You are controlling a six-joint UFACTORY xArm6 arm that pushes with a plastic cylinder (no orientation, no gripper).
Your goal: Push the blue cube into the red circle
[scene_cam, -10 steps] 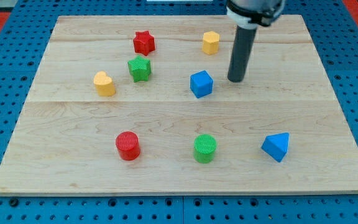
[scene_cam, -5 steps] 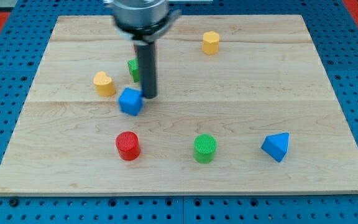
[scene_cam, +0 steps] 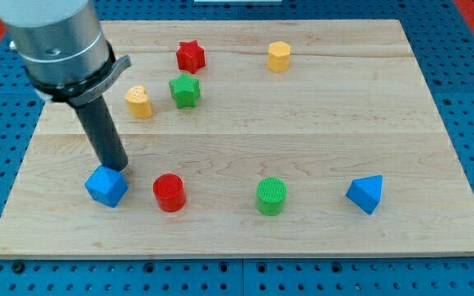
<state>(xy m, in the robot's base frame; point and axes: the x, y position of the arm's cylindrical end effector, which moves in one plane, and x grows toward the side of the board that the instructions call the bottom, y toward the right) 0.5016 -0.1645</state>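
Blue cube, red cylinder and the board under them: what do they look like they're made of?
The blue cube looks like matte plastic, possibly 3D-printed; its faces are flat and unglossy. The red cylinder shows fine ribbed lines across its top, which suggests layered printed plastic. The board appears to be light, unpainted wood: visible grain and seams between planks. My tip sits just above the cube's upper edge.

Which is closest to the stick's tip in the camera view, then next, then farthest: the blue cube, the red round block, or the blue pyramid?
From my tip:
1. Blue cube, just below it, at the view's left.
2. Red round block, a bit to the right.
3. Blue pyramid, far over at the view's right.
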